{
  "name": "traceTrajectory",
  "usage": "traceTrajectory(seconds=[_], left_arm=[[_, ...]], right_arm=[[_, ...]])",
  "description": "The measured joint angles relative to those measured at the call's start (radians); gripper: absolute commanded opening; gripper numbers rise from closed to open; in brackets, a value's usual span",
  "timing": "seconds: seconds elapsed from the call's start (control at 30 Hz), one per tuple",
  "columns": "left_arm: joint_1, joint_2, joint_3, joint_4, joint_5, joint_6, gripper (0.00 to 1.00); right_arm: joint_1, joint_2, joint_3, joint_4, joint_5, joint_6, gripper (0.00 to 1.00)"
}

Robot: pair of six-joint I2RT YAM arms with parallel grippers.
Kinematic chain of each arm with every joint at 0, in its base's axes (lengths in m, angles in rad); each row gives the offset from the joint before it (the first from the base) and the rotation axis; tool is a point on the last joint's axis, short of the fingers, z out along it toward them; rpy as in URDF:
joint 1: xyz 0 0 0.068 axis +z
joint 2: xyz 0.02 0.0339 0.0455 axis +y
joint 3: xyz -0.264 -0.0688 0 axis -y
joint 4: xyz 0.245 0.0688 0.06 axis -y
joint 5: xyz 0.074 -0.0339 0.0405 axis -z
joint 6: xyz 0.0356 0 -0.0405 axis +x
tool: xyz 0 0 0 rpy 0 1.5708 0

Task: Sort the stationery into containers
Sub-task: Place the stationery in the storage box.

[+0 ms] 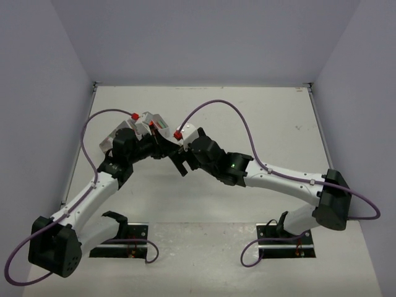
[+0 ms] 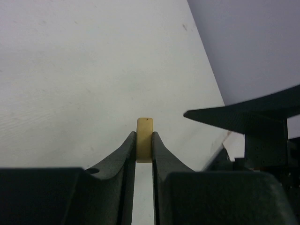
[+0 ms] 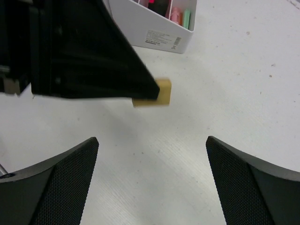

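The left tool is pinched narrow on a small beige piece, which stands upright in its grip over the white surface. The right tool gapes wide and holds nothing, with its fingers spread on the near side of that piece. Beyond the piece sits a white container. The compartments at its visible end hold a pink item and a green item; the rest is cut off from view.
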Motion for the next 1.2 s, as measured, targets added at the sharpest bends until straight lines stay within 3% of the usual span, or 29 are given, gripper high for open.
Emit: traceTrajectory(seconds=[0.1,0.2,0.43,0.6,0.83,1.2], left_arm=[[0.018,-0.025,0.086,-0.132,-0.219,0.015,0.0],[0.115,-0.031,0.17,-0.212,-0.444,0.014,0.0],[0.518,-0.042,0.188,-0.293,-0.735,-0.009,0.0],[0.604,0.017,0.13,-0.248,-0.769,-0.068,0.0],[0.605,0.155,0.118,-0.24,-0.786,-0.102,0.0],[0.605,0.161,-0.015,-0.145,-0.745,-0.103,0.0]], right_arm=[[-0.012,-0.033,-0.039,0.014,0.036,0.038,0.99],[-0.052,-0.106,-0.121,-0.011,0.062,0.096,0.99],[-0.154,-0.255,-0.241,-0.07,0.054,0.251,0.99],[-0.151,-0.32,-0.275,-0.08,0.006,0.29,0.99],[-0.151,-0.327,-0.279,-0.081,-0.052,0.316,0.99],[-0.151,-0.33,-0.28,-0.08,-0.103,0.325,0.99]])
